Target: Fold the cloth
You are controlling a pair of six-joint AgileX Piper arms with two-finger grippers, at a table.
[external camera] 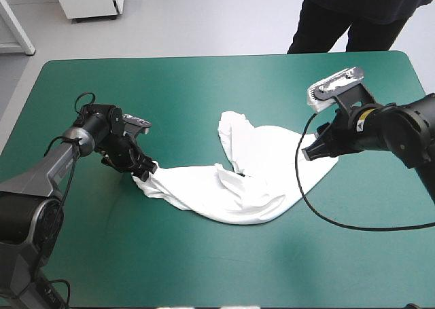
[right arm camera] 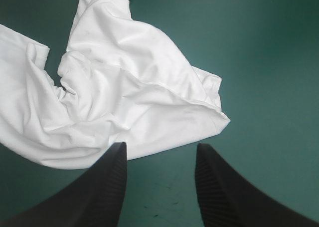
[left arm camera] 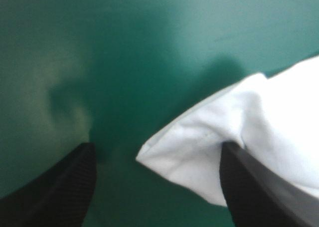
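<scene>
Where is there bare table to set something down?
Bare teal-green cover lies between the T-shirt and the far edge, and between it and the near edge. Middle crowded: left gripper at the T-shirt's left tip, right gripper at its right edge.

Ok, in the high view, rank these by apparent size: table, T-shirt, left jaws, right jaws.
1. Table
2. T-shirt
3. Left jaws and right jaws: both small and open, too alike to rank.

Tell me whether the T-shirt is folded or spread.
Neither: the T-shirt lies in a crumpled, stretched heap, its layers bunched and overlapping, with no flat outline.
</scene>
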